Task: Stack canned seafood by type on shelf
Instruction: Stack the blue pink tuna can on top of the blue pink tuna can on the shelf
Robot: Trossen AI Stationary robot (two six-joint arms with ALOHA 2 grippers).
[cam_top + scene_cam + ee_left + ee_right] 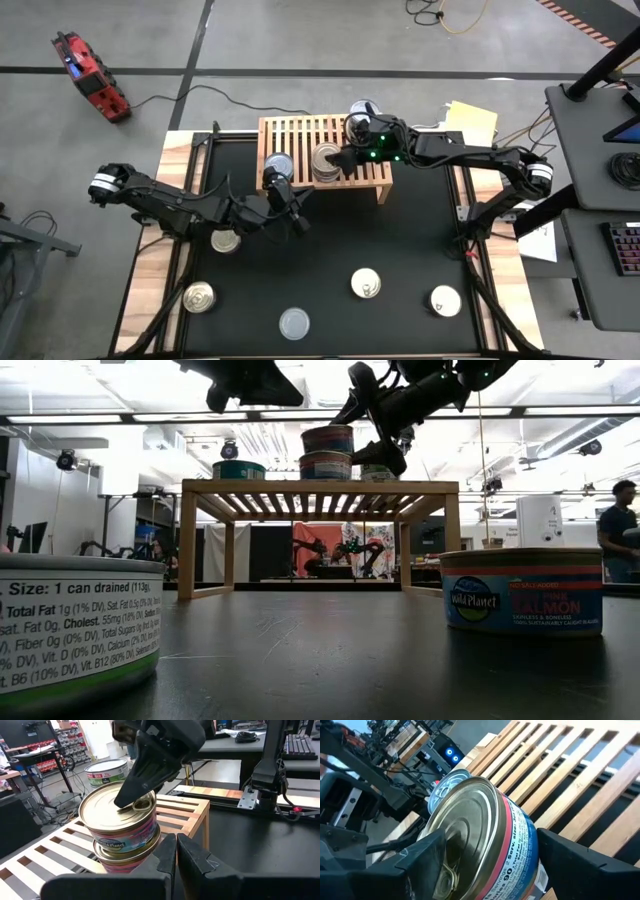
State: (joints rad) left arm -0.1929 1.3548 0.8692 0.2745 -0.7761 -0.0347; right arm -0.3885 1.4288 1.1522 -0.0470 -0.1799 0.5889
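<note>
On shelf (300, 135): 2-can stack (326, 163); right hand (340, 158) spread around top can; left hand (297, 222) pinched together.

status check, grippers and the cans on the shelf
Right gripper open around top can of a two-can stack on shelf. Left gripper shut, nearby. Nothing in the way.

Grey floor (300, 40); side desk (590, 150)
</note>
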